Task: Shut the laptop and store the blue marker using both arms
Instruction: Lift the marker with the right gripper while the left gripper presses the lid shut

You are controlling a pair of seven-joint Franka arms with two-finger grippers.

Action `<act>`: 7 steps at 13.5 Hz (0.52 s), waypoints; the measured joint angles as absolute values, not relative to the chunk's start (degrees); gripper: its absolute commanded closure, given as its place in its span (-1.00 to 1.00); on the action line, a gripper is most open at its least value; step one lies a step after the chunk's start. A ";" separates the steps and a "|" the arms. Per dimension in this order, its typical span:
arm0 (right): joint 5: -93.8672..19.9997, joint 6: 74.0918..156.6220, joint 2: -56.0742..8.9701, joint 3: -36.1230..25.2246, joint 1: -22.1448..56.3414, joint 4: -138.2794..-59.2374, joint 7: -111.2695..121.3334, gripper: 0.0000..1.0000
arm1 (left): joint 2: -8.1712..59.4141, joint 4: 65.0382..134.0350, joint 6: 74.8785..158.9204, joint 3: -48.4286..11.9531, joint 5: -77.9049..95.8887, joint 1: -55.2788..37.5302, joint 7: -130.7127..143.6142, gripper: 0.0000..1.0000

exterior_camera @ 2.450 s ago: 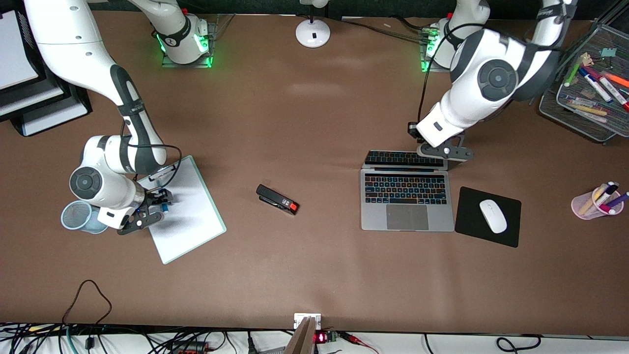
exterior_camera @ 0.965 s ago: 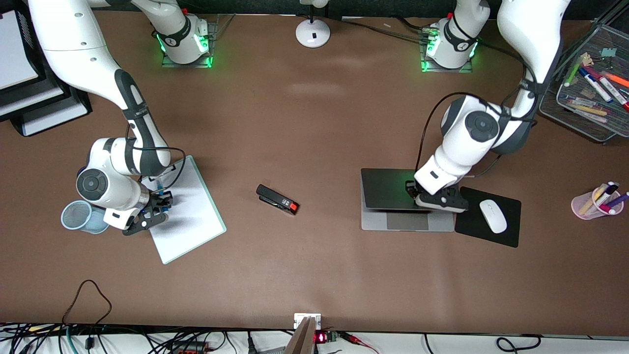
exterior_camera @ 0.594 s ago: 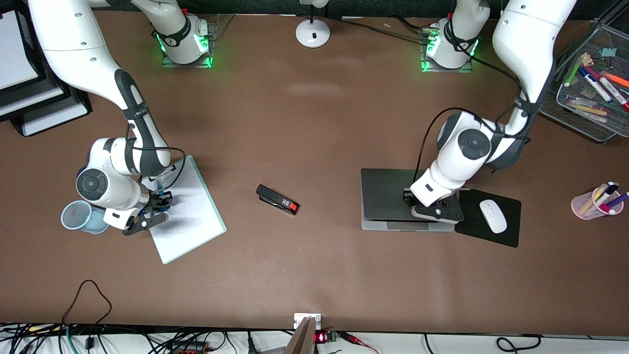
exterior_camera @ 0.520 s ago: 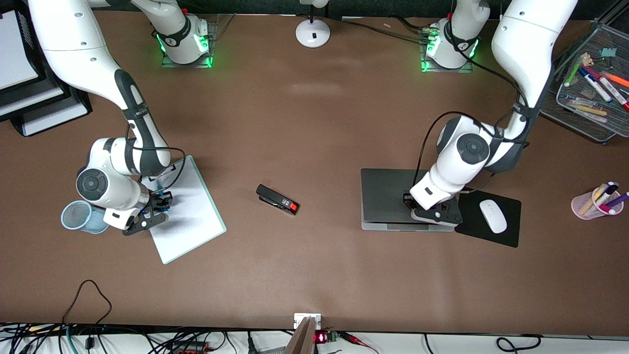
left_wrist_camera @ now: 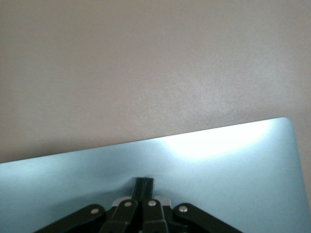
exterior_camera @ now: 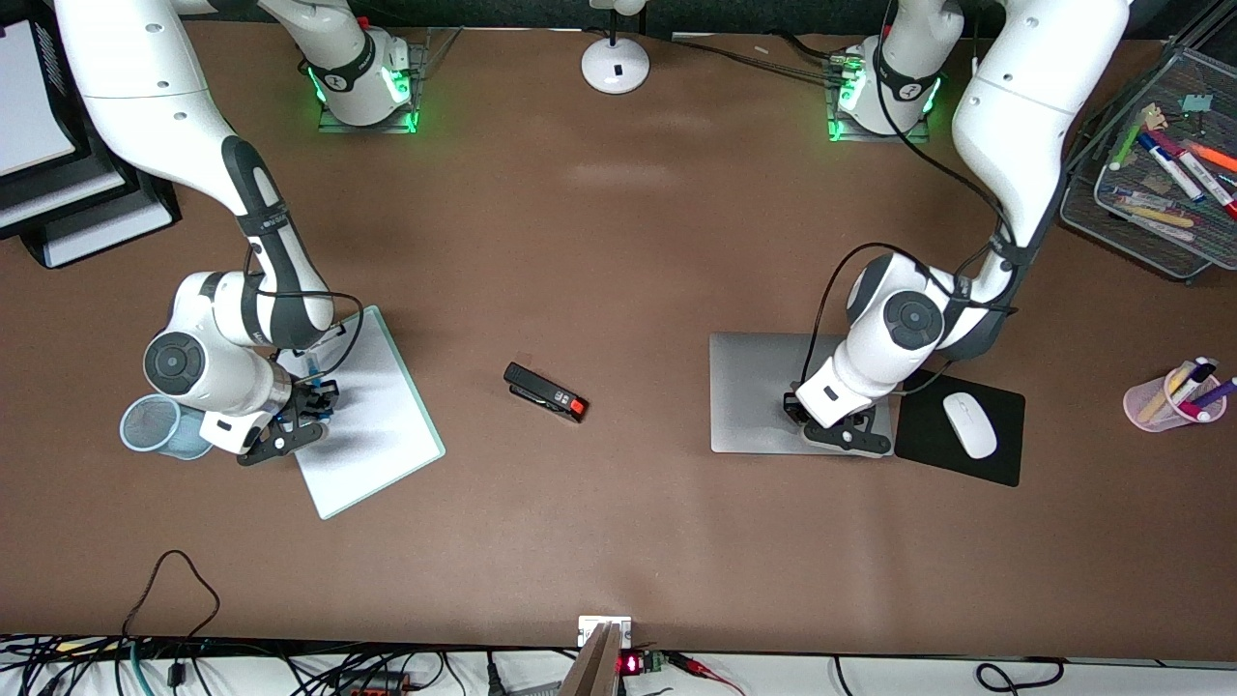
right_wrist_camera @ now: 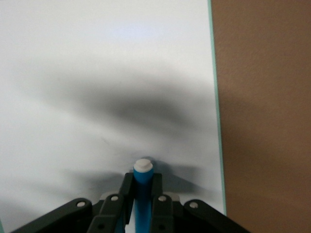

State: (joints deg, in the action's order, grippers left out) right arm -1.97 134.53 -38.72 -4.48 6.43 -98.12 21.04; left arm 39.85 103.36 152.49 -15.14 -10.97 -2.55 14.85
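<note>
Laptop: silver-grey, lid fully down, flat on the brown table toward the left arm's end, just beside a black mouse pad bearing a white mouse; the left gripper rests on its lid at the edge nearest the front camera, fingers pressed together with nothing between them. Blue marker: white end showing, clamped between the right gripper fingers above a white clipboard toward the right arm's end, beside a pale blue mesh cup. Also present: black stapler with red tip, mid-table.
</note>
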 measured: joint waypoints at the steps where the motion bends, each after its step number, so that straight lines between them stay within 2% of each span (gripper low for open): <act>1: -1.97 134.52 -38.61 -4.48 6.43 -97.39 21.39 0.89 | 40.26 103.26 153.15 -15.13 -10.97 -2.53 14.85 1.00; 7: -2.01 134.30 -31.42 -5.38 4.28 -95.07 33.07 0.91 | 40.32 102.68 153.16 -15.05 -10.97 -2.47 14.85 1.00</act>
State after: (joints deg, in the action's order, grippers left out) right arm -2.01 134.30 -31.42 -5.38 4.28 -95.07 33.07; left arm 40.32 102.68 153.16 -15.05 -10.97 -2.47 14.85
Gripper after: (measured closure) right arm 0.819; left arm 0.991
